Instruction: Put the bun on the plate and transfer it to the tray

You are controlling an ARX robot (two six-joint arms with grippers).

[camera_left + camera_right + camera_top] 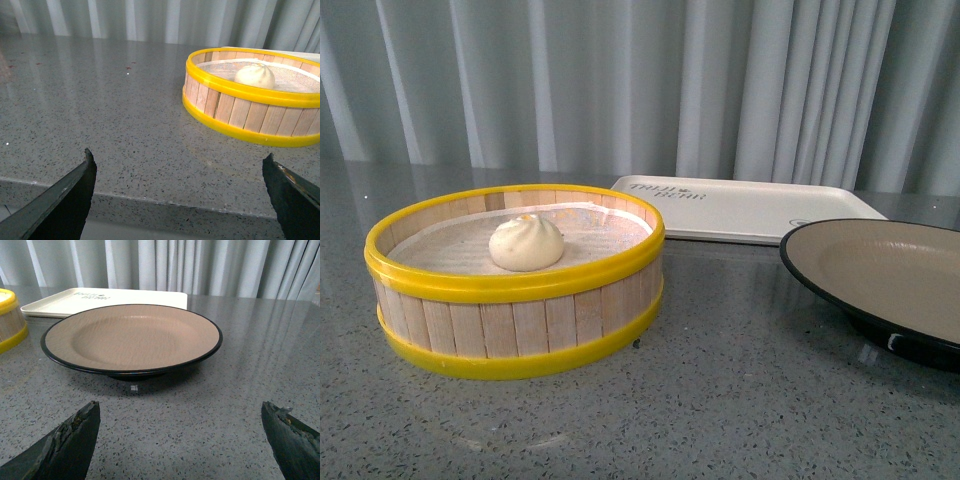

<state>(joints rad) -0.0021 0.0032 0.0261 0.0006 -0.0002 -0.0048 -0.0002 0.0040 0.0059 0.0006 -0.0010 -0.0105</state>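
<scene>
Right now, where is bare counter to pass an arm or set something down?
Bare counter runs along the near edge, in front of the steamer and plate, and on the steamer's left-arm side. Tightest between steamer, tray and plate.

The front view looks low across the bench (740, 400) toward curtains (620, 80). The left wrist view closely faces the steamer (240, 112), the right wrist view the plate (132, 335); the front view shares both.

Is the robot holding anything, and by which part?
Nothing. The left gripper and right gripper are open and empty; the bun lies in the steamer.
</scene>
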